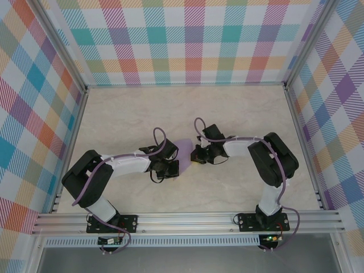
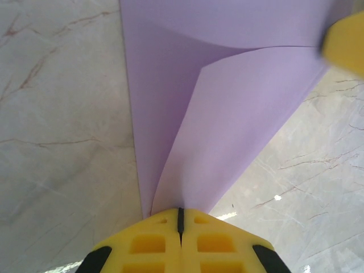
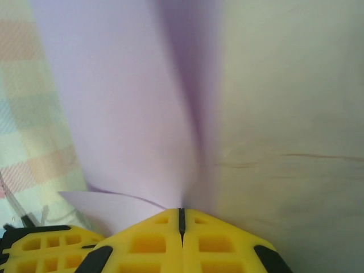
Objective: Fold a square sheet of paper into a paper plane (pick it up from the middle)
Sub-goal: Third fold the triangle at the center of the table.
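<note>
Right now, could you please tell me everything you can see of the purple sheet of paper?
The sheet of paper is thin, plain lavender-purple, matte and unmarked. It is bent over itself in a soft curve, with one layer overlapping another. It sits near the middle of the table, between the left tool, shut on one edge, and the right tool, shut on another part. Whether it touches the table I cannot tell.

Count: 1 lavender sheet of paper point(image 1: 183, 149). 2 arms: left arm point(image 1: 128, 165) left of sheet, right arm point(image 1: 253, 149) right of it. 2 yellow-tipped grippers at sheet: left gripper point(image 2: 180, 219), right gripper point(image 3: 181, 219). 1 marble-look table point(image 1: 142, 111) under sheet. 3 plaid walls point(image 1: 193, 40) around.
</note>
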You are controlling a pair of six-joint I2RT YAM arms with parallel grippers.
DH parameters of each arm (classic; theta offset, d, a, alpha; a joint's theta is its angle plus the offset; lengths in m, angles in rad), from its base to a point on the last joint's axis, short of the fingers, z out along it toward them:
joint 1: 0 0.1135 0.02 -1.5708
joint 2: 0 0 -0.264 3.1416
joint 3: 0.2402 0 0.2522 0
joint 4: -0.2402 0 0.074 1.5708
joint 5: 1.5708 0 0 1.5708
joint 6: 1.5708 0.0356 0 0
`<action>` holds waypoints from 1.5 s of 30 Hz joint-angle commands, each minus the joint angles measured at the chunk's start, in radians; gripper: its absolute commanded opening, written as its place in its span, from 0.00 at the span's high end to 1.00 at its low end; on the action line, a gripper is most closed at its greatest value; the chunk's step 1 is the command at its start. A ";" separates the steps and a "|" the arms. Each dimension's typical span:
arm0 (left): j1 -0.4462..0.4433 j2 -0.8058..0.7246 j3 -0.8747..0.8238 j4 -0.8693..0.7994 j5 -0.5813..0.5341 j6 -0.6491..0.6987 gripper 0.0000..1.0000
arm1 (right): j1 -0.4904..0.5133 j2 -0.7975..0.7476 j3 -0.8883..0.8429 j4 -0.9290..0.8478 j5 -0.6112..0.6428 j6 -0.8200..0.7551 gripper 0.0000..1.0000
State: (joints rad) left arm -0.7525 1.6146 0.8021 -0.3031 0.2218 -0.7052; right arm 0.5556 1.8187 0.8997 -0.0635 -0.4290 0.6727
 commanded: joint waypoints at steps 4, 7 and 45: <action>-0.007 0.050 -0.021 -0.132 -0.070 0.048 1.00 | -0.033 -0.114 -0.022 -0.008 0.080 0.027 0.95; -0.005 0.045 0.003 -0.128 -0.067 0.067 1.00 | 0.001 -0.123 -0.019 0.010 0.053 0.036 0.95; -0.005 -0.012 -0.069 -0.032 -0.005 0.005 1.00 | 0.119 0.041 0.025 -0.057 0.038 0.075 0.96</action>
State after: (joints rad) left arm -0.7525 1.5967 0.7681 -0.2371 0.2481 -0.6952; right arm 0.6697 1.8400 0.9348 -0.0769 -0.4202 0.7479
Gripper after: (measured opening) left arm 0.040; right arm 0.046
